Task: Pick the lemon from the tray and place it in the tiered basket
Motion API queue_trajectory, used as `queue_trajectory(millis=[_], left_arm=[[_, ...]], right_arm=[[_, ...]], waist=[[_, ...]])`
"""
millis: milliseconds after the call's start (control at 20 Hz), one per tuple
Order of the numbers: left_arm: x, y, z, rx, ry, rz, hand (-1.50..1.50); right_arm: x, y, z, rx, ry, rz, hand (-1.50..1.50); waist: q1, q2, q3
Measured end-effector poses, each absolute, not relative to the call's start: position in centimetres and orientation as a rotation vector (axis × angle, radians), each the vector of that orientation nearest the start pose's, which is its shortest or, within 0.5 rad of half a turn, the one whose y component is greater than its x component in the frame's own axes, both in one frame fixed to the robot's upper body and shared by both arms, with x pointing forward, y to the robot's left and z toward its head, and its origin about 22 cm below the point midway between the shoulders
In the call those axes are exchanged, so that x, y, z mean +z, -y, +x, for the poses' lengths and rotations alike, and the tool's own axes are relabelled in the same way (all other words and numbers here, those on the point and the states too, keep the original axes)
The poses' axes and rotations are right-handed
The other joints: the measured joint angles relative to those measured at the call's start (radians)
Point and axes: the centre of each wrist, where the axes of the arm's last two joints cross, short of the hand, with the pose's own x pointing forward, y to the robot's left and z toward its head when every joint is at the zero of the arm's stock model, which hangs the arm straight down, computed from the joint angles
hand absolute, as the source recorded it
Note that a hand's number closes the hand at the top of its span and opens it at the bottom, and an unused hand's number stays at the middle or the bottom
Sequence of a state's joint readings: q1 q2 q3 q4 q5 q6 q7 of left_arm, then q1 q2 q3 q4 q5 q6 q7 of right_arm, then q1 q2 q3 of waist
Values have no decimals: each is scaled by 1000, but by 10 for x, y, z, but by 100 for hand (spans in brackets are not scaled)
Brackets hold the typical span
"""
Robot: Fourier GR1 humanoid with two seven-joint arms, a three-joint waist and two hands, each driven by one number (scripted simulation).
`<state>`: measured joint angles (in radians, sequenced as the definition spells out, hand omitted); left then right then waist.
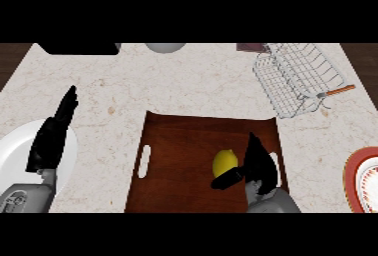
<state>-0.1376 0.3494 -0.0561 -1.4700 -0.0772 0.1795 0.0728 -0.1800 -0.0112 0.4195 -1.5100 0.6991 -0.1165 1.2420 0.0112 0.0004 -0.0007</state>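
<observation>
– Yellow lemon [224, 161] position?
– On wooden tray [177, 150]. Right hand [258, 162] just beside it, fingers straight, thumb spread below; nothing gripped. Tiered basket [295, 75] well apart.
– Left hand [53, 135]?
– Flat, straight fingers, over white plate [15, 155].

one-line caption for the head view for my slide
Open right hand beside the lemon on the wooden tray, tiered basket at the far right, left hand resting over a white plate.

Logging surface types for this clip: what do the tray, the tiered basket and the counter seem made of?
Tray: likely polished wood, reddish-brown with grain streaks and sheen. Tiered basket: probably thin pale metal wire, an open grid. Counter: pale veined stone, perhaps marble or laminate.
</observation>
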Motion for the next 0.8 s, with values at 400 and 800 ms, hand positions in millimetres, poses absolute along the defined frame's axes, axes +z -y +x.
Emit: queue_trajectory(millis=[400, 800], left_arm=[[34, -291, 279, -239, 1540, 422, 0], [36, -297, 282, -240, 1539, 425, 0]], right_arm=[[13, 103, 264, 503, 603, -616, 150], [19, 95, 273, 534, 645, -635, 150]], waist=[[-2, -6, -9], [-6, -8, -9]])
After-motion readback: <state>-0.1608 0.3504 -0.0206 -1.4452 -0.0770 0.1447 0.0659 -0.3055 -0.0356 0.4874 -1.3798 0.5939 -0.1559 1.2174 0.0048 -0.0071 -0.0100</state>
